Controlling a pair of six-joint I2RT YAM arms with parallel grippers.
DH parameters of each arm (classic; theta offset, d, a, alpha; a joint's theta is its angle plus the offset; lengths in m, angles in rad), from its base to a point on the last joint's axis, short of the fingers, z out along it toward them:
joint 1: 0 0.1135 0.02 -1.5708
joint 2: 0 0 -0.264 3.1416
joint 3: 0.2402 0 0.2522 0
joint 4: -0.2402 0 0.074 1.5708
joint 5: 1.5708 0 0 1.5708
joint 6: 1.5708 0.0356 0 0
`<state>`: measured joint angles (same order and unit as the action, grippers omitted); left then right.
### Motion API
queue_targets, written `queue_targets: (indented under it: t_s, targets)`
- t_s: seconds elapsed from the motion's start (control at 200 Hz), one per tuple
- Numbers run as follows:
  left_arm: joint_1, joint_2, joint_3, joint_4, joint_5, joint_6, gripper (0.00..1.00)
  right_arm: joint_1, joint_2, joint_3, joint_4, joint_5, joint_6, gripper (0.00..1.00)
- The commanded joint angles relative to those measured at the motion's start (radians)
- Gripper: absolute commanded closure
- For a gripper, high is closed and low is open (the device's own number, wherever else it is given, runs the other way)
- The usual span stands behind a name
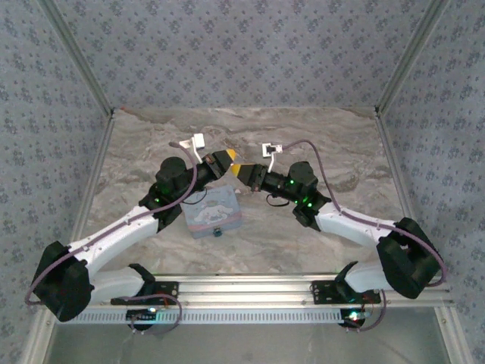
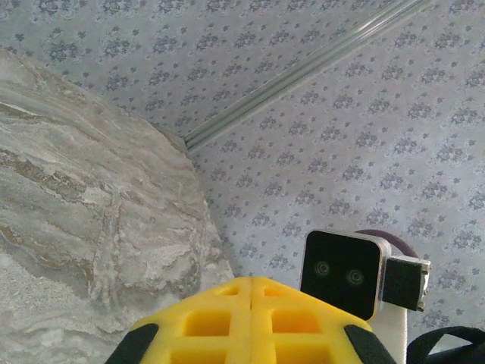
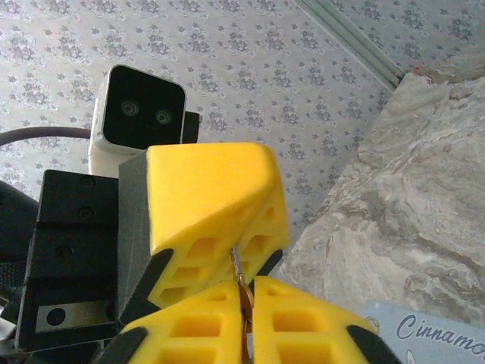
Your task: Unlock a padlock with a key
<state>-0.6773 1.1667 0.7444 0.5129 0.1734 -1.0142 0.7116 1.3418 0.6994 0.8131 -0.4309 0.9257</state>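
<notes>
Pale blue tin (image 1: 213, 212), tiny padlock (image 1: 217, 231) at its near edge

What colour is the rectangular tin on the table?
The rectangular tin is pale blue; see top external view.

The table (image 1: 333, 144) has a grey and tan marbled top with paler streaks running across it. It is closed in by the left wall (image 1: 45, 152), the far wall (image 1: 242, 45) and the right wall (image 1: 455, 152), all covered in blue-grey paper with small repeating flower sprigs. A pale metal post (image 1: 76, 57) stands in the far left corner and a second post (image 1: 413, 53) in the far right. A ribbed silver rail (image 1: 250, 292) runs along the near edge. The light is soft and even.
</notes>
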Motion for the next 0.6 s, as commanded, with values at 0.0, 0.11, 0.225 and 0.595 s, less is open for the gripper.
queue_targets:
  t_s: [0.0, 0.11, 0.225, 0.595]
  targets:
    - [-0.008, -0.014, -0.004, 0.028, -0.024, 0.004, 1.0, 0.003, -0.025, -0.001, -0.008, 0.014, -0.005, 0.96]
    - [-0.006, -0.039, -0.007, 0.003, -0.043, 0.021, 1.0, -0.001, -0.053, -0.021, -0.039, 0.03, -0.018, 1.0]
    - [-0.001, -0.062, -0.002, -0.043, -0.045, 0.047, 0.96, -0.006, -0.084, -0.025, -0.091, 0.038, -0.047, 1.0]
    - [0.007, -0.165, 0.138, -0.848, -0.174, 0.39, 0.28, -0.015, -0.257, 0.025, -0.602, 0.169, -0.329, 1.0]
